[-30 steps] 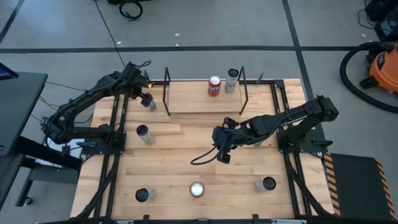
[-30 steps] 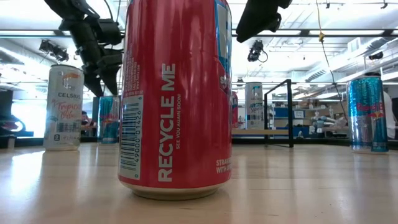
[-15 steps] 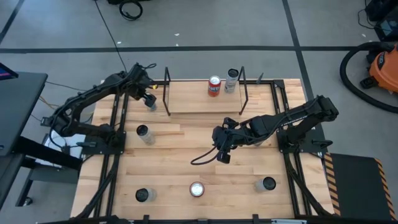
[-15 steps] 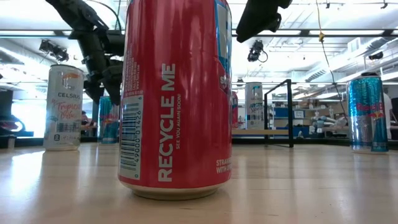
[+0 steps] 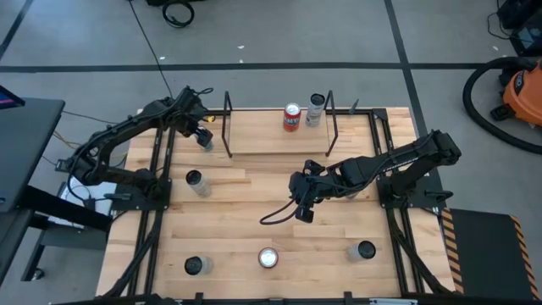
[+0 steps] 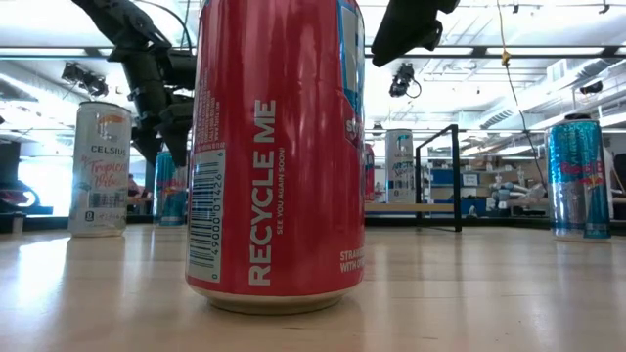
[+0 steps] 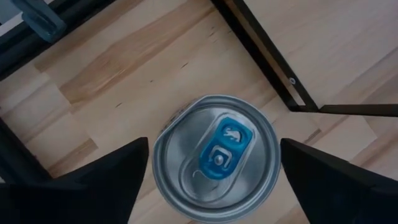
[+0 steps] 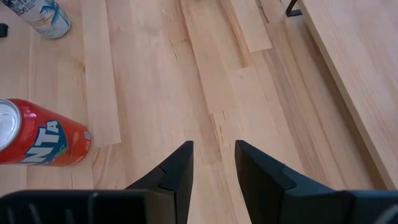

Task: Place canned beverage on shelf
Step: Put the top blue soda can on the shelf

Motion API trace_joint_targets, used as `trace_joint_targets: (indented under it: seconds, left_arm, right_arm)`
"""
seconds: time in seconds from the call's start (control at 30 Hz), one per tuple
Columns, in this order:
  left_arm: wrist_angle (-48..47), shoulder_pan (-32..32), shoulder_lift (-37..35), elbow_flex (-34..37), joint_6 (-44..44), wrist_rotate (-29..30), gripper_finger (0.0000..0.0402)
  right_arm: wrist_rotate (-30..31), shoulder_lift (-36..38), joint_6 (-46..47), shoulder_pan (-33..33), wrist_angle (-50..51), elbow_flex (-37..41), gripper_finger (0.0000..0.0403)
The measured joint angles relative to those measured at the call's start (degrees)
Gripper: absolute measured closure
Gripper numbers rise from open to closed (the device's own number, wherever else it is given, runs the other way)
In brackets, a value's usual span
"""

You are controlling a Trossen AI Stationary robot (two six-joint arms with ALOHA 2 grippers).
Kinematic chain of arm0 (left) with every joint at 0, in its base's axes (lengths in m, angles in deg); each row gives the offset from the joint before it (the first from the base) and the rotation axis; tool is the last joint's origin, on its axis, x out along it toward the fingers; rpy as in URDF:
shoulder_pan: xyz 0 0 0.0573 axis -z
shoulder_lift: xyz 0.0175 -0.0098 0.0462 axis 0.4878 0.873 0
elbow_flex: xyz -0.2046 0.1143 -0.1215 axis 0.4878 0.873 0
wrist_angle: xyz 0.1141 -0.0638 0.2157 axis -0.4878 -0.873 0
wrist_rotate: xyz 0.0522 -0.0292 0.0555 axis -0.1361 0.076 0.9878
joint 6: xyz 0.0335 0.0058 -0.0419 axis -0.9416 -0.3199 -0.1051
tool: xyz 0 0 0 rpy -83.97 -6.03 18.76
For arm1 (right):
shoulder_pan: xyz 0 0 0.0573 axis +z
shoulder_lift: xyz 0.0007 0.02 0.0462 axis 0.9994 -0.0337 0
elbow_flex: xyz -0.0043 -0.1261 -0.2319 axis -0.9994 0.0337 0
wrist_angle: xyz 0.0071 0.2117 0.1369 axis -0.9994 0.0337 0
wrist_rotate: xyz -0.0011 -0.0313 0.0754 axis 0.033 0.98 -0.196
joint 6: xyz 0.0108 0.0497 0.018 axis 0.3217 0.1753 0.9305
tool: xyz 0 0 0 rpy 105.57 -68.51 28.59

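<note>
A silver-topped canned beverage with a blue tab (image 7: 214, 155) stands on the table at the far left, just outside the shelf's left black upright (image 7: 267, 62). My left gripper (image 5: 203, 135) is open and points down over it. One finger (image 7: 99, 186) stands on each side of its top, with a thin gap at each side. The shelf (image 5: 279, 135) carries a red can (image 5: 291, 117) and a pale can (image 5: 316, 108). My right gripper (image 5: 303, 202) hangs open over mid-table with nothing between its fingers (image 8: 180, 168).
Loose cans stand on the table: one at the left (image 5: 195, 180), and along the near edge one at the left (image 5: 196, 265), a red one (image 5: 268, 257) and one at the right (image 5: 364, 251). Bare wood lies between the shelf and the near row.
My left gripper has sunk toward the blue-tabbed can, so its fingers now reach down beside the can's top. The can has stayed where it was.
</note>
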Motion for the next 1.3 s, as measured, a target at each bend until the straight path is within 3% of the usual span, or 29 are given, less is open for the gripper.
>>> trace_joint_targets:
  seconds: [0.47,1.3]
  left_arm:
    - [0.0,0.0,0.0,0.0,0.5,0.2,0.0167]
    - [-1.5,3.3,-2.3,-0.7,1.7,-0.1,0.0165]
  right_arm:
    - [0.0,0.0,0.0,0.0,0.0,0.0,0.0276]
    - [0.0,0.0,0.0,0.0,0.0,0.0,0.0276]
